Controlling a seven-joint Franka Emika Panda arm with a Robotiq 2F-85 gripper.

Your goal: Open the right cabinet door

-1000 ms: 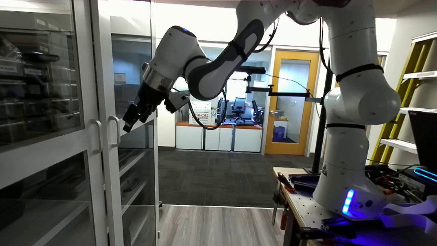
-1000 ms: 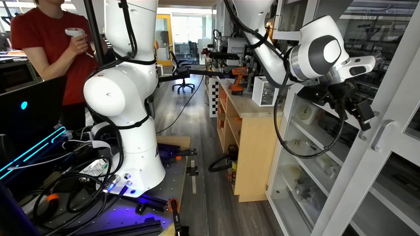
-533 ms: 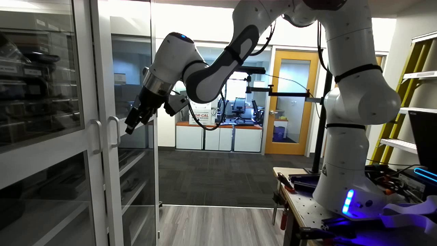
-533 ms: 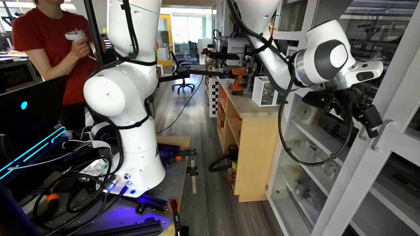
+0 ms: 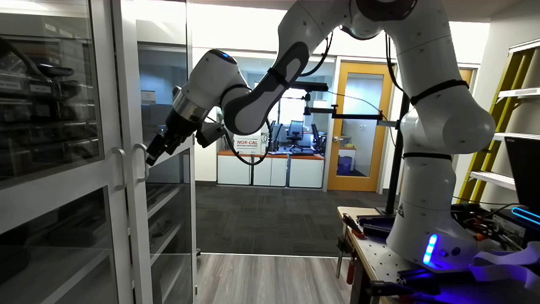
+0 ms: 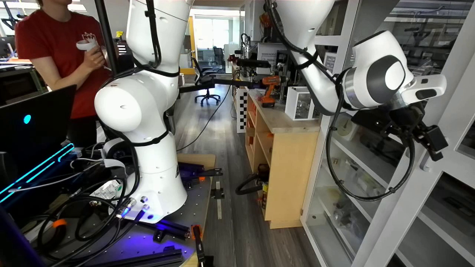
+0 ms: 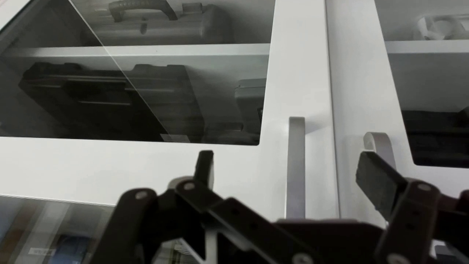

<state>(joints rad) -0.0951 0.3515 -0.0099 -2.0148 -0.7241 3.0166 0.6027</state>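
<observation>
While the right cabinet door (image 6: 458,163) stands closed, the jaws hang wide apart near its handle (image 7: 296,168), gripping nothing, and in the wrist view that handle shows in the gap between them, clear of both

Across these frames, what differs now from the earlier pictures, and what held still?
The end effector has moved lower and nearer the cabinet doors, as both exterior views show. Nothing was taken hold of or let go. The doors remain shut, and the orange drill has not moved.
</observation>
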